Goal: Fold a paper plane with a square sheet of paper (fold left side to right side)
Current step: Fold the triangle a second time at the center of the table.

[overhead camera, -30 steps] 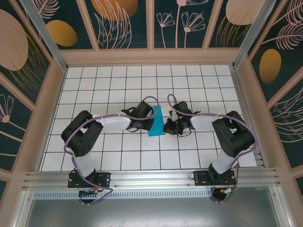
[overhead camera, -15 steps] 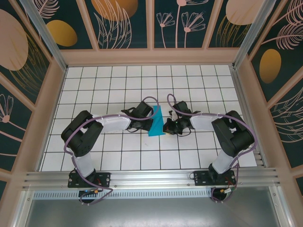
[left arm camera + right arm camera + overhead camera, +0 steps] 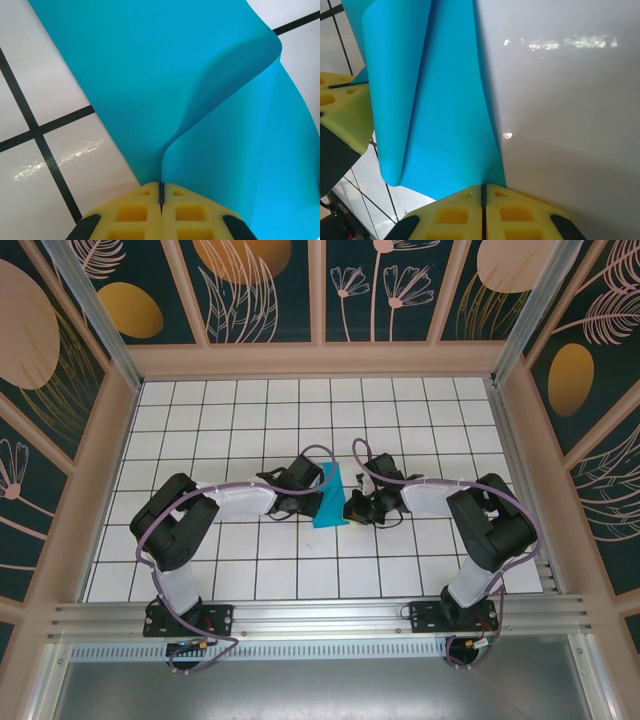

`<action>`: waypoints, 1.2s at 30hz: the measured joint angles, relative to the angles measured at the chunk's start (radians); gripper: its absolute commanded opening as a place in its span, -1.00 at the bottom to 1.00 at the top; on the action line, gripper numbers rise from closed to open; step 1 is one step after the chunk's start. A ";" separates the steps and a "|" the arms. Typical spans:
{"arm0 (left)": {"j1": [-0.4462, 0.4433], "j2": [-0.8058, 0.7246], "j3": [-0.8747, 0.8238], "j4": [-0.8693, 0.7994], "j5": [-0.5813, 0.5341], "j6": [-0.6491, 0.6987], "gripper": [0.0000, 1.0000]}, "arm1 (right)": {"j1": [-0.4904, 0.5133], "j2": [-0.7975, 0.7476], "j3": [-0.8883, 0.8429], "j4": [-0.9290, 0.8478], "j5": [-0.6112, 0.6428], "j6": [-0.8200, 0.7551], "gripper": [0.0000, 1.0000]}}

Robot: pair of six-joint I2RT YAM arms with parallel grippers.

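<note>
Smooth teal paper wedge (image 3: pixel 329 497), edge curled; glossy gridded table (image 3: pixel 250 410)

Smooth matt teal square sheet of paper (image 3: pixel 150 75), glossy white tiled table (image 3: pixel 250 570), matt metal rail (image 3: pixel 320 618)

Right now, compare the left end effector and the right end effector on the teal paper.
The left end effector reaches the square sheet of paper from its left, the right end effector from its right. The left one pinches a flap that rises curved from its seam; the right one's seam just meets the sheet's lower edge, and whether it grips is unclear. Both have yellow pads, the left's pressed shut, the right's slightly parted.
</note>
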 measured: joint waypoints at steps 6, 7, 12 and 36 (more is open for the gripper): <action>0.000 0.001 0.000 0.002 0.001 0.000 -0.91 | -0.011 -0.068 0.000 -0.003 0.000 0.005 -0.78; 0.000 0.001 0.000 0.002 0.001 0.000 -0.91 | -0.019 -0.084 0.000 -0.001 0.000 0.008 -0.79; 0.000 0.001 0.000 0.003 0.004 0.000 -0.92 | -0.037 -0.104 0.001 0.069 -0.005 0.069 -0.85; 0.000 0.002 0.000 0.003 0.004 0.000 -0.91 | 0.034 0.159 0.190 0.183 -0.019 0.156 -0.86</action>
